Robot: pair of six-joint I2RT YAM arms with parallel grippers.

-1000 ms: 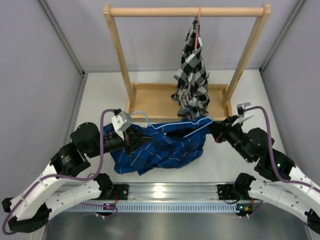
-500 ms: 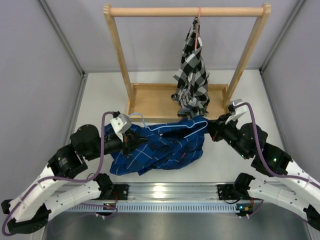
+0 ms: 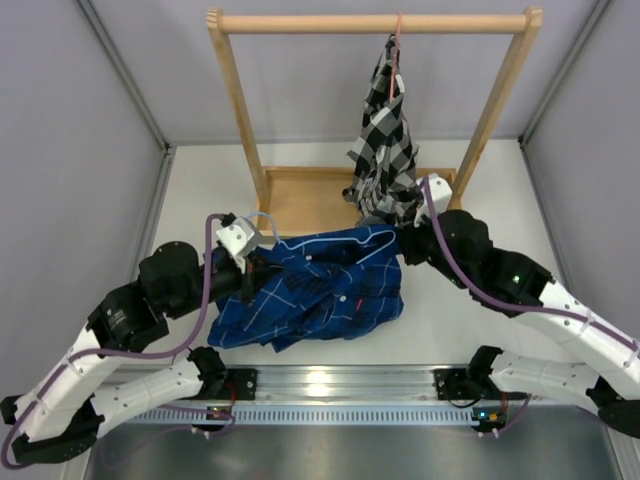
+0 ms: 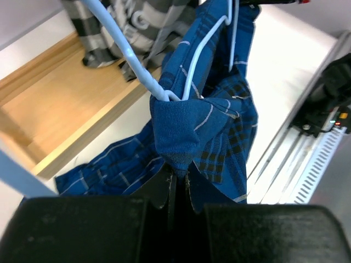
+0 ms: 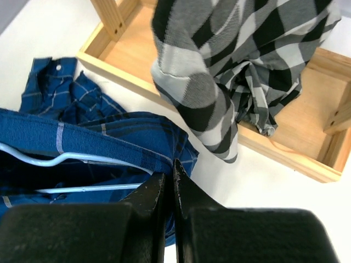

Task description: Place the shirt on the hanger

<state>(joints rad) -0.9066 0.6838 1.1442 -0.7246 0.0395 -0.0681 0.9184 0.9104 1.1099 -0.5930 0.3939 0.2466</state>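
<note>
White tabletop (image 3: 450,310), wooden rack (image 3: 380,22) behind. The left gripper (image 4: 176,183) is clamped tight on a fold of the dark blue plaid button-up shirt (image 3: 320,290). The right gripper (image 5: 169,181) is pressed together, seemingly on the far edge. The thin light blue wire hanger (image 4: 133,57) runs inside the cloth. I'd call this draping; next, settle the shoulders evenly along the wire.

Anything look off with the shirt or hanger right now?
The shirt is held up off the table between the grippers, hanging in loose folds rather than draping evenly. Nothing looks torn.
</note>
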